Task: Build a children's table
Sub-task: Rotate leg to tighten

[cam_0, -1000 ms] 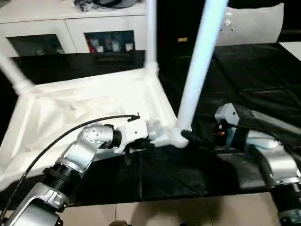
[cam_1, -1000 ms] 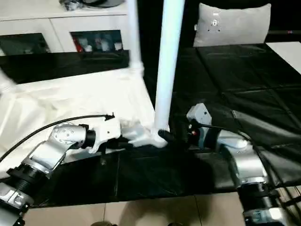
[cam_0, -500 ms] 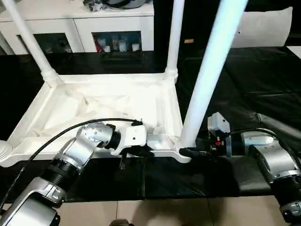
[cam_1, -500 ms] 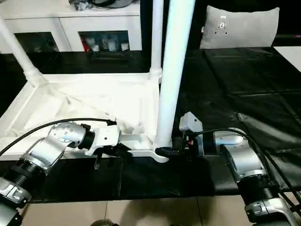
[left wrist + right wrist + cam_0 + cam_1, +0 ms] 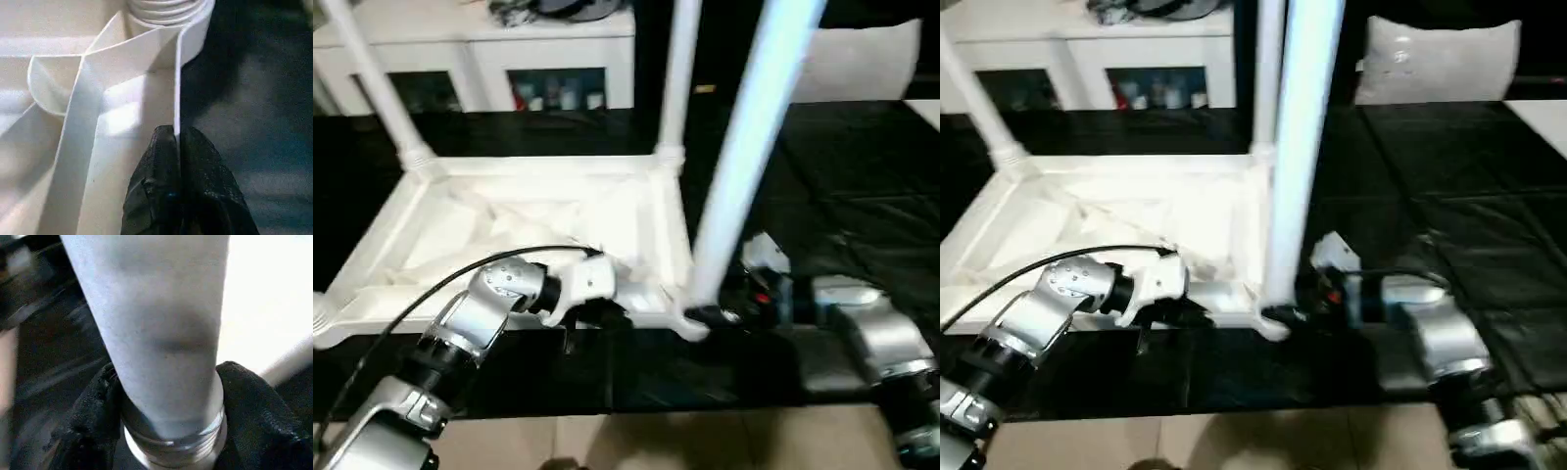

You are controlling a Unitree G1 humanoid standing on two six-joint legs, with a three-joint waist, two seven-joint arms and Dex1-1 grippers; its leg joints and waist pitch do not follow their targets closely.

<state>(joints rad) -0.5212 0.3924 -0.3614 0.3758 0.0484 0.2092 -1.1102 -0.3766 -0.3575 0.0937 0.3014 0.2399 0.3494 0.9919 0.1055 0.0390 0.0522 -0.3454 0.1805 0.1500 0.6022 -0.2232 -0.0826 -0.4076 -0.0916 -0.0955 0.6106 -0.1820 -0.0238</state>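
Note:
The children's table lies upside down on the black mat, its white ribbed top (image 5: pixel 538 211) facing up. Three legs stand in corner sockets: the near right leg (image 5: pixel 744 166), the far right leg (image 5: pixel 680 78) and the far left leg (image 5: pixel 372 88). My left gripper (image 5: pixel 607 313) is shut on the thin near rim (image 5: pixel 177 73) of the top, close to the near right corner. My right gripper (image 5: pixel 710 315) comes in from the right, and its black fingers (image 5: pixel 88 421) press on both sides of the near right leg (image 5: pixel 156 308) just above its threaded base.
A long white cabinet (image 5: pixel 509 49) with glass-fronted openings runs along the back. A white cushion (image 5: pixel 1440 59) stands at the back right. The black mat (image 5: pixel 862 176) stretches out to the right of the table. A strip of tan floor (image 5: pixel 656 441) shows at the near edge.
The camera has swung and levelled, shifting the whole picture. My right gripper's fingers have closed in around the base of the near right leg. My left gripper keeps its hold on the rim.

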